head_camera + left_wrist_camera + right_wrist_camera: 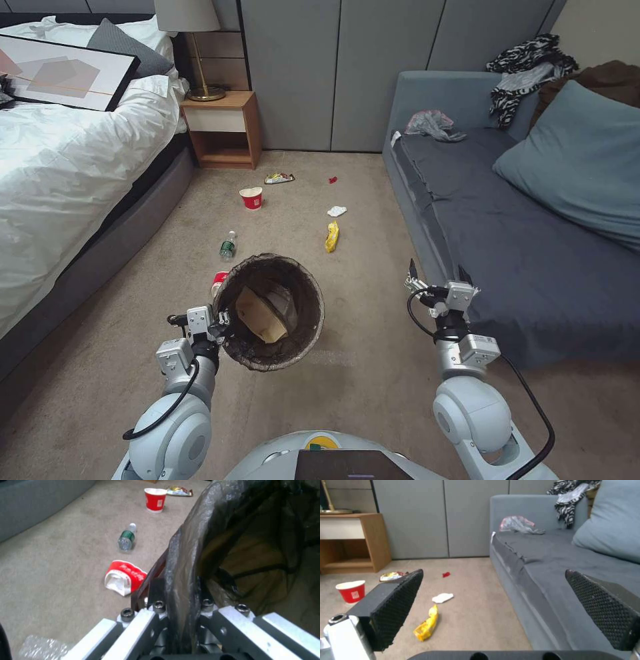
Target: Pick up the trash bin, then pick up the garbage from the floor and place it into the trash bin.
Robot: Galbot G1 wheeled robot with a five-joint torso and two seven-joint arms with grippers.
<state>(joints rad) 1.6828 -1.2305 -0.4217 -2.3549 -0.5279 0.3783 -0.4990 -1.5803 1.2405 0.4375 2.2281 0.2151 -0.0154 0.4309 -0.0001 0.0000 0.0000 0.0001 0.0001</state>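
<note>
Left gripper (223,325) clamps the bin (270,312) rim, bin aloft; right gripper (438,275) hangs wide open by the sofa (507,253).

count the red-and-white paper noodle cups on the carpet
2. One red-and-white paper noodle cup stands upright near the wooden nightstand; the other lies crushed beside the liner-covered trash bin. The bin may hide more.

The Galbot G1's two arms were pale grey with rounded joint housings, black cables looping along each. The left gripper (223,320) showed silver bars and dark hex screws; the right gripper (437,275) had black, dimple-textured pads (398,602). A yellow-green marking (323,442) sat on the torso.
</note>
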